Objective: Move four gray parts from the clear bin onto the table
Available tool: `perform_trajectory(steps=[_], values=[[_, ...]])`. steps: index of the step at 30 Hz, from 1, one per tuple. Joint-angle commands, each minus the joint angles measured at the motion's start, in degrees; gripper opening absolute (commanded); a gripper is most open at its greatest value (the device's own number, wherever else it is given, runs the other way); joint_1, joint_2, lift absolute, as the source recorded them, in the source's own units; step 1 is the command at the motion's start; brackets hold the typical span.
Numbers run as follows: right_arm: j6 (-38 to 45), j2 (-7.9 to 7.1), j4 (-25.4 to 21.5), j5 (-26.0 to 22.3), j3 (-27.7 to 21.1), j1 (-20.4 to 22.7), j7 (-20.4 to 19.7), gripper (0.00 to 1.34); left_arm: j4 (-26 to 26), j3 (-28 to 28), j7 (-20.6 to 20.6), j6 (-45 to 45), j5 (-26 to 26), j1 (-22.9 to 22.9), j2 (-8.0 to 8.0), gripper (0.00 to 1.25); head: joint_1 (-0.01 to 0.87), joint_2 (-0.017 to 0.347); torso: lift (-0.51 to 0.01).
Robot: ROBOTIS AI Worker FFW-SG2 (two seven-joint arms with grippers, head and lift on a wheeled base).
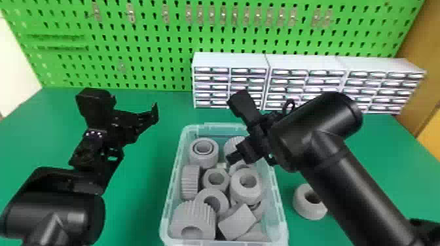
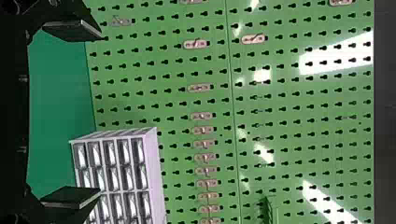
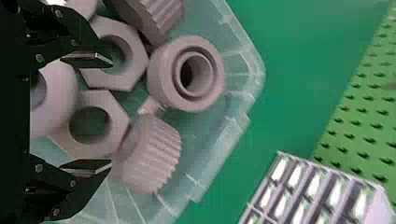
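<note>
The clear bin [image 1: 283, 225] holds several gray parts, among them a round ringed part [image 1: 203, 153], a hex part [image 1: 216, 179] and a ribbed part [image 1: 193, 219]. One gray part [image 1: 309, 201] lies on the green table right of the bin. My right gripper [image 1: 234, 131] is over the bin's back right portion, open and holding nothing. In the right wrist view, the right gripper [image 3: 112, 113] has its fingers spread above hex parts [image 3: 88, 123], with a ribbed part [image 3: 149, 154] just beyond. My left gripper [image 1: 126, 101] is open and away to the bin's left; in its wrist view, the left gripper [image 2: 100, 113] faces the pegboard.
White drawer cabinets [image 1: 229, 60] line the back of the table [image 1: 144, 183], behind the bin. A green pegboard [image 1: 147, 45] rises at the rear. The right forearm crosses above the table on the right, partly covering the loose part.
</note>
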Motion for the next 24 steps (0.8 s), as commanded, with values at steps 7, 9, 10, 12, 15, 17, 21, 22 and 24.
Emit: perform_trajectory(steps=[7,9,10,12,15,17,21,22,24], values=[[5.78,-1.26,-0.38,2.0,1.1,-1.57,0.61,0.84,0.08,0.05,0.0,0.23,0.09,0.18,0.0,1.14,0.678,0.034,-0.05],[6.48,-1.79,-1.08,2.26,0.57,-1.66,0.96,0.84,-0.01,0.05,0.0,0.41,0.18,0.18,0.0,1.14,0.678,0.034,-0.05],[6.92,-2.23,-1.7,2.53,0.48,-1.66,1.31,0.84,-0.01,0.05,0.0,0.5,0.27,0.18,0.0,1.14,0.678,0.034,-0.05],[8.24,-3.02,-3.1,3.41,0.31,-1.75,2.02,0.84,0.08,0.05,0.0,0.58,0.27,0.18,0.0,1.14,0.678,0.034,-0.05],[10.69,-3.98,-6.36,4.37,-0.48,-1.48,2.72,0.84,-0.01,-0.04,0.0,0.67,0.27,0.18,0.0,1.14,0.678,0.034,-0.05],[10.69,-4.6,-9.34,4.46,-1.36,-0.87,2.81,0.84,-0.01,-0.04,0.0,0.85,0.27,0.18,0.0,1.14,0.678,0.034,-0.05],[10.69,-5.48,-15.41,4.37,-2.59,0.36,2.81,0.84,0.08,-0.21,-0.09,1.11,0.18,0.0,0.09,1.14,0.678,0.034,-0.05],[10.69,-5.65,-17.61,4.81,-3.03,0.98,2.81,0.84,-0.01,-0.3,-0.18,1.2,0.18,-0.09,0.09,1.14,0.678,0.034,-0.05],[10.69,-5.57,-21.12,6.39,-3.56,2.38,2.81,0.84,0.08,-0.39,-0.18,1.2,0.18,-0.18,0.09,1.14,0.678,0.034,-0.05]])
